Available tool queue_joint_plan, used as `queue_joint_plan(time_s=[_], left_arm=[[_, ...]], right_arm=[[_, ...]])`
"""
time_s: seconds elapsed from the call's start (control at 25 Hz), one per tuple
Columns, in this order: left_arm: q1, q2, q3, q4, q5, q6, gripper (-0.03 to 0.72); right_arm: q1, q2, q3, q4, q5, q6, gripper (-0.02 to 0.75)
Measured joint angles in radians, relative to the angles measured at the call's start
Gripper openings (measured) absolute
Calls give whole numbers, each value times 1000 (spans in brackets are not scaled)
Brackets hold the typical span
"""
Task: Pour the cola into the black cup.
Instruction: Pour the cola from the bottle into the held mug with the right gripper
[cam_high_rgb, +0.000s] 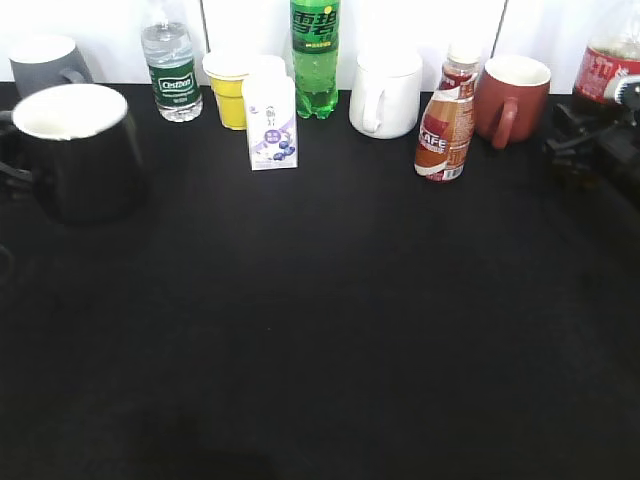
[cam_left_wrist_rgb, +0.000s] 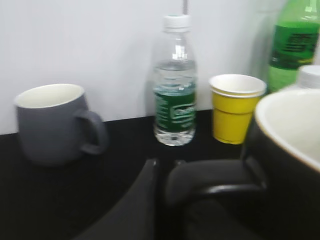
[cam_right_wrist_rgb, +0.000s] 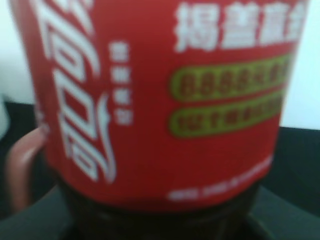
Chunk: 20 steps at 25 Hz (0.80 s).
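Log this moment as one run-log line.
phase: pre-pour | left gripper: at black cup handle | right gripper: at cola, grip unclear | cup: upright, held off table

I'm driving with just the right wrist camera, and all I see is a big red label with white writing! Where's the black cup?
Observer: In the exterior view, the black cup is at the table's far left. The cola is at the far right.
Operator: Is anything in the cup yet?
Observer: No, its white inside looks empty.
Operator: Is the other claw holding it?
Observer: The left wrist view shows the left claw right at the cup's handle. It's holding the cup up.
Operator: What's between cup and cola?
Observer: Along the back stand a green soda bottle, a white mug and a coffee bottle.
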<state>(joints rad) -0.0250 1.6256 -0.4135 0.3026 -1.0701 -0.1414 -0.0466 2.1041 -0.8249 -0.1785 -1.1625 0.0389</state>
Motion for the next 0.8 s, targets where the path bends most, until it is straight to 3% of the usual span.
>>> queue_joint_plan(time_s=[0.12, 0.2, 0.36, 0.52, 0.6, 0.8], left_arm=[[-12, 0, 0, 50, 6, 0, 41], [-87, 0, 0, 50, 35, -3, 41], [-232, 0, 0, 29, 56, -3, 41], [-338, 0, 0, 27, 47, -3, 41], [-372, 0, 0, 27, 35, -4, 41], [-375, 0, 0, 61, 32, -4, 41]], right_arm=[[1, -144, 109, -30, 5, -9, 386], [41, -288, 177, -31, 13, -15, 384], [297, -489, 198, -53, 218, -128, 384], [516, -498, 198, -62, 323, -304, 384], [555, -496, 189, -67, 361, -439, 384], [558, -457, 140, -24, 400, -880, 384]])
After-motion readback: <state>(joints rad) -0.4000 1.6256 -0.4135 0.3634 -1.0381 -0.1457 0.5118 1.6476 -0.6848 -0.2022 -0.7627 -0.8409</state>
